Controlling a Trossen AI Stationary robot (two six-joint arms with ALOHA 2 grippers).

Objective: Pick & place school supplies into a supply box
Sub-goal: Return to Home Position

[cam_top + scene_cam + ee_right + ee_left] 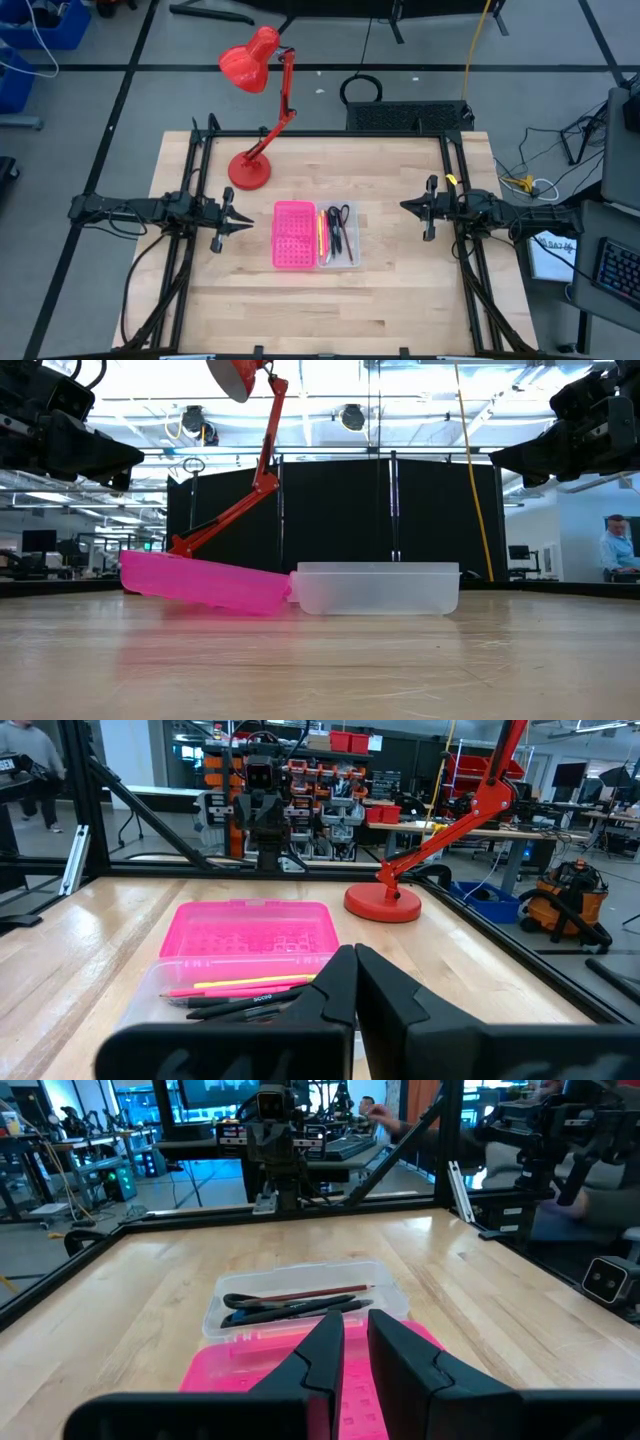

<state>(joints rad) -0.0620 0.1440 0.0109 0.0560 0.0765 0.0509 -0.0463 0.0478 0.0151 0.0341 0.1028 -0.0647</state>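
Risk is slim — left jaws barely parted, right jaws closed, both empty — unless I clip the supply box (292, 236).

The left arm (140, 209) and right arm (515, 214) are slim and matte black, built of jointed tubular links, with bundled black cables (133, 285) trailing from them. The left gripper (355, 1320) and right gripper (352, 952) carry smooth black wedge-shaped fingers (335, 990) tapering to blunt tips.

Pink dotted-grid box half (292, 235) (clear tray (341, 259)), red lamp (250, 65)
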